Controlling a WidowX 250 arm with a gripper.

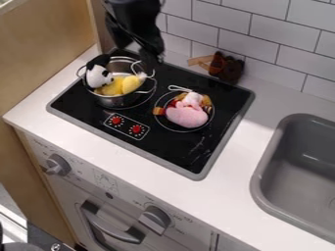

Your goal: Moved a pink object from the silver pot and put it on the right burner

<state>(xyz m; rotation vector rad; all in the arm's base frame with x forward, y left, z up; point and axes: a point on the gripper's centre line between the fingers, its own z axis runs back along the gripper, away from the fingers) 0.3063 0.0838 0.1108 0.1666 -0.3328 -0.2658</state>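
The black gripper (136, 48) hangs at the top of the view, above the back of the silver pot, with its fingers apart and nothing seen between them. A pink plush object (187, 116) lies on the right burner, together with small red, brown and orange pieces partly hidden beneath and behind it. On the left burner stands the silver pot (118, 102). It holds a black-and-white panda-like toy and a yellow plush one.
The black stovetop (171, 153) has a grey rim and two red knobs at its front. A brown object (227, 67) sits behind it by the tiled wall. At right is a grey sink (263, 182).
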